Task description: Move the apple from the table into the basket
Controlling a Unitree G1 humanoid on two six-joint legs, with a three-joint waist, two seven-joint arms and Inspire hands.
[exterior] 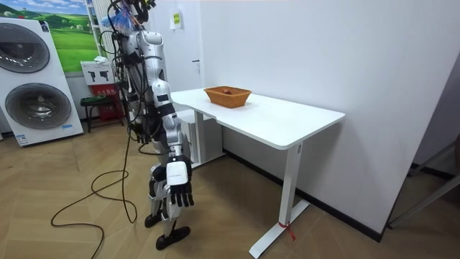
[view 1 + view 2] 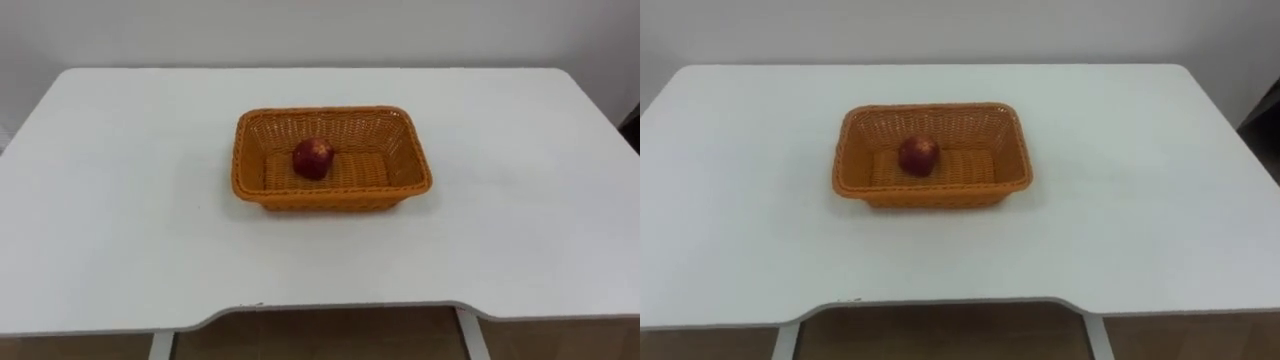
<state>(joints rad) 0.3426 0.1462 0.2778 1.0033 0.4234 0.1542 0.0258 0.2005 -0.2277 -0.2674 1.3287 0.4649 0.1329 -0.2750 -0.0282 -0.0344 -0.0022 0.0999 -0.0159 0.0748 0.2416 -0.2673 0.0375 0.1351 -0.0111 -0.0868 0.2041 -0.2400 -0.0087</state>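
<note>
Left eye view: red round apple point(image 2: 313, 157) inside orange woven rectangular basket point(image 2: 330, 196), left of centre, near far wall. Basket long axis parallel to near edge of white table point(image 2: 120, 220); bare tabletop all round. Apple stem direction: cannot tell.

Room view: right hand point(image 1: 178, 188) hanging low beside leg, fingers relaxed, holding nothing, well apart from table.

Apple point(image 2: 313, 158) is a small dark red one with a paler patch on top. It's sitting on the floor of the basket point(image 2: 335, 199), a little left of the middle and closer to the far wall than the near one. Looks whole, can't really tell which way the stem points. Basket's an orange woven rectangle, upright, long side running left to right, roughly mid-table point(image 2: 120, 230).
</note>
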